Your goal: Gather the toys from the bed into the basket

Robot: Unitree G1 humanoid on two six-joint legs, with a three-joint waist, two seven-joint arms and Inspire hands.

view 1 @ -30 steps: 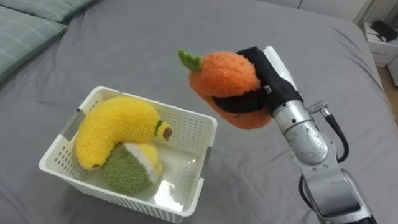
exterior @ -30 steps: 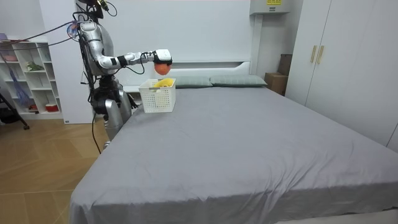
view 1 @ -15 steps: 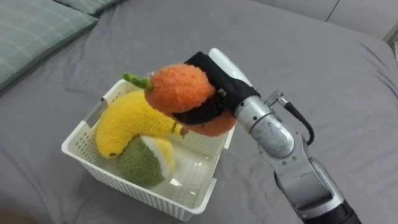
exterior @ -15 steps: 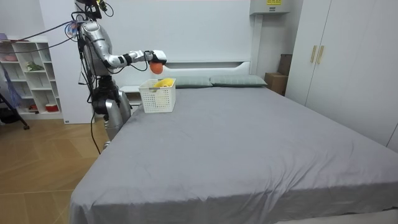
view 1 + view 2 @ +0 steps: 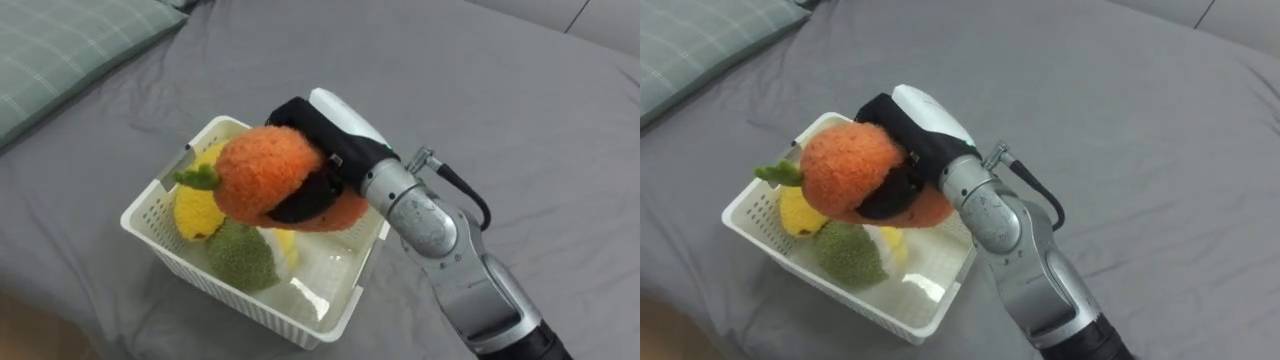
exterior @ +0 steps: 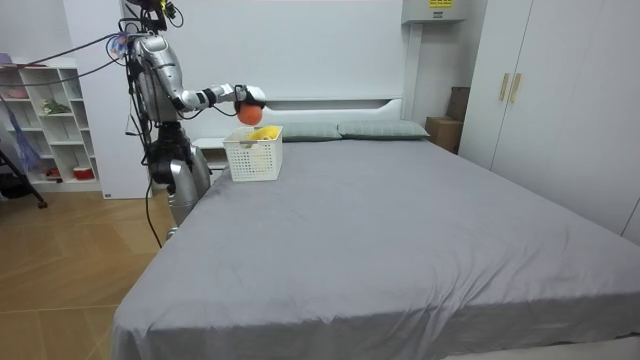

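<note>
1. Currently I see the orange toy (image 5: pixel 262 172) held over the basket (image 5: pixel 335 312).
2. My right hand (image 5: pixel 325 135) has its fingers curled round it.
3. A yellow toy (image 5: pixel 195 212) and a green toy (image 5: pixel 240 258) lie inside the basket, which sits on the bed (image 5: pixel 500 100).

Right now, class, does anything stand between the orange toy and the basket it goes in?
Nothing visible does. The right hand holds the orange toy over the basket; the yellow toy and green toy leave bare floor beside them.

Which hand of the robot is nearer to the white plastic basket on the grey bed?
Right. The right hand, shut on the orange plush toy, hangs directly above the white basket.
</note>
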